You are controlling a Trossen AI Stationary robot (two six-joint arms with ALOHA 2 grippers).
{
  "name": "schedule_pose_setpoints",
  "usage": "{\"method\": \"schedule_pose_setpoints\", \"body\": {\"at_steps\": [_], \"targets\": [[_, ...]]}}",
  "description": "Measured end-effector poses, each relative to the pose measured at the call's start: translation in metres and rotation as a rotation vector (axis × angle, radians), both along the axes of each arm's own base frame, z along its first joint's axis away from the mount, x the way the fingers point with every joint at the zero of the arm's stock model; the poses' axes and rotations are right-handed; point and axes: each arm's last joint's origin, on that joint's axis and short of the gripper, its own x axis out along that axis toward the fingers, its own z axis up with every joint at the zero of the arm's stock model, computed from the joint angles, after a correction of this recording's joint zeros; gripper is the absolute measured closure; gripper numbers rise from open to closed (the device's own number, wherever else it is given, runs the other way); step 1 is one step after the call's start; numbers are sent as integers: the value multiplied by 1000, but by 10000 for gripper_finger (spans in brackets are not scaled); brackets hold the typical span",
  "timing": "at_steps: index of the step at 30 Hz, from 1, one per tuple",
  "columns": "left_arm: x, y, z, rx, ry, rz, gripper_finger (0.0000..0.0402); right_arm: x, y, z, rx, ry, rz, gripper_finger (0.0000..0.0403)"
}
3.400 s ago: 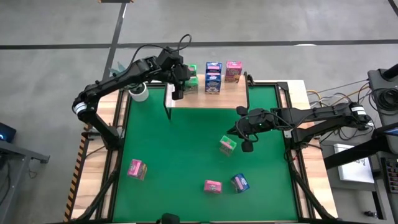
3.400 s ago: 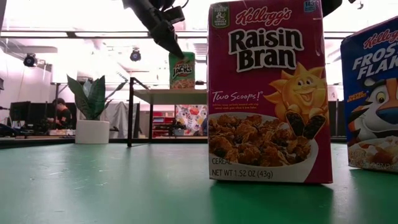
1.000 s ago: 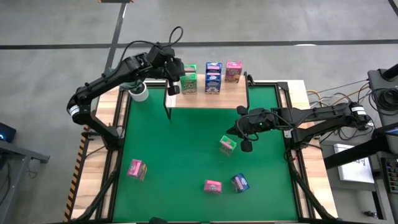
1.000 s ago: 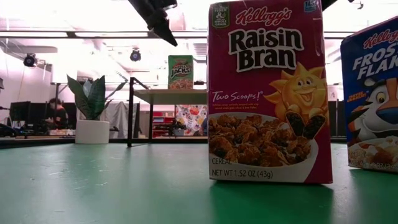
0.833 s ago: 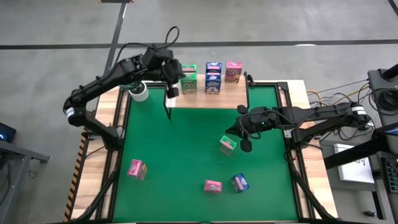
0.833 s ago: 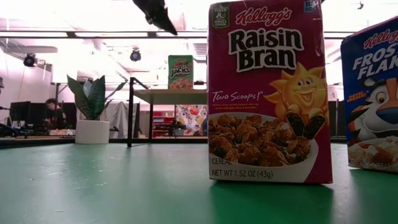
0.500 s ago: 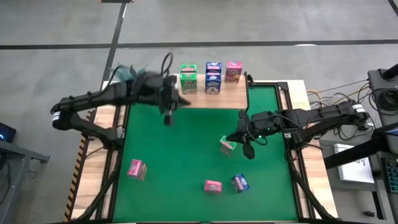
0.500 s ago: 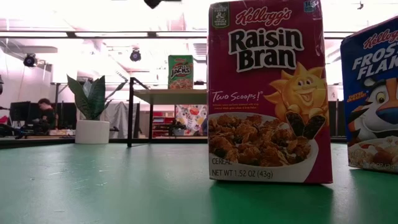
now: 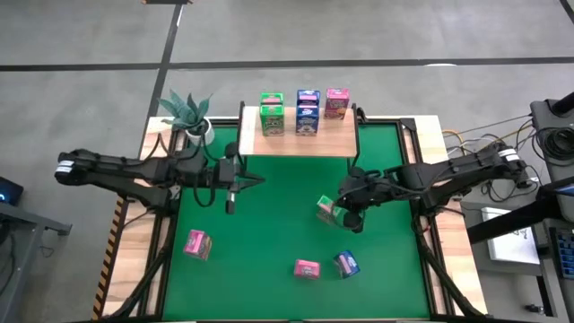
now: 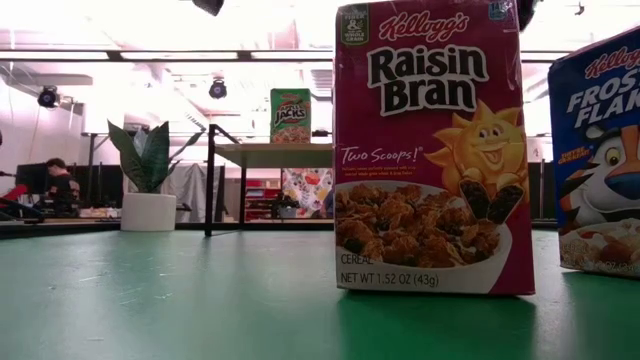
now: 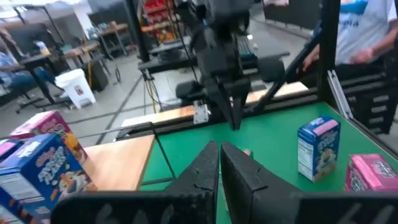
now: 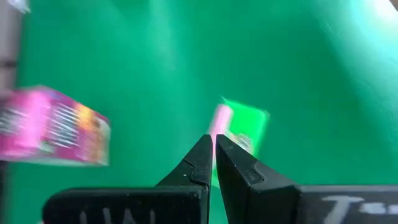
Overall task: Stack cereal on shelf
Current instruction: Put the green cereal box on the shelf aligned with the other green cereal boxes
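The shelf (image 9: 296,144), a wood plank on black legs, stands at the table's far edge. Green (image 9: 271,115), blue (image 9: 308,111) and pink (image 9: 337,102) cereal boxes stand on its top. A green box (image 9: 327,209) lies on the green table, and my right gripper (image 9: 346,217) hangs shut just to its right. That gripper's wrist view shows its tips (image 12: 212,146) over this box (image 12: 244,132), with no contact to be seen. My left gripper (image 9: 231,203) is shut in the air, left of centre and in front of the shelf.
More boxes lie toward the near edge: a pink one (image 9: 197,243) at the left, another pink (image 9: 307,268) and a blue one (image 9: 346,263) in the middle. A potted plant (image 9: 185,113) stands at the far left corner. People show in the room beyond the table.
My left gripper has swung away from the shelf's left end, toward the near and left edges and somewhat down, tipping toward level; it has closed. My right gripper has rolled and shifted a little toward the green box on the table. No box has moved.
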Motion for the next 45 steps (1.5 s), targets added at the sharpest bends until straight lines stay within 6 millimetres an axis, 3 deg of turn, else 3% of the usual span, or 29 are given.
{"method": "schedule_pose_setpoints", "body": {"at_steps": [7,14,18,27,32,39,45], "targets": [[-12,1,-16,-4,-58,4,402,13,1,-20,-98,86,32,390],[-14,1,-16,0,-72,4,402,24,3,-32,-105,111,21,378],[-13,1,-17,2,-67,4,402,25,2,-36,-145,137,-5,337],[-11,1,-18,8,-60,4,402,26,1,-36,-147,132,-35,175],[-11,1,-18,8,-57,5,402,32,3,-46,-102,161,-60,112],[-11,1,-19,9,-49,6,401,39,5,-57,-57,199,-86,87],[-11,1,-19,9,-50,6,401,34,2,-42,-67,198,-91,103]]}}
